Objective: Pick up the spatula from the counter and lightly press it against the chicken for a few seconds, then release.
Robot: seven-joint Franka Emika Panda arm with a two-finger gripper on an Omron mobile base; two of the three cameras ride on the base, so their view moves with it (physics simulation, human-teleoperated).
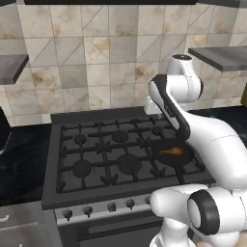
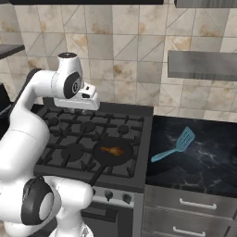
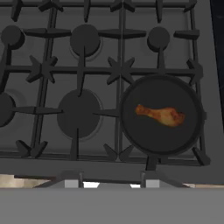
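Note:
A blue spatula (image 2: 173, 149) lies on the dark counter (image 2: 203, 162) to the right of the stove, its head pointing toward the wall. A browned chicken drumstick (image 3: 161, 115) (image 2: 111, 150) (image 1: 172, 151) lies in a black pan (image 3: 144, 135) (image 2: 124, 158) on the front right burner. My gripper (image 3: 111, 183) (image 2: 88, 104) hangs high above the middle of the stove, pointing down. Its fingers stand apart with nothing between them. The spatula is well off to its right.
The black stove (image 1: 96, 144) has raised grates and a row of knobs (image 1: 111, 207) along its front. Drawers (image 2: 194, 208) sit under the right counter. Grey shelves (image 2: 203, 65) (image 1: 9, 67) jut from the tiled wall. A dark object (image 1: 2, 130) stands on the left counter.

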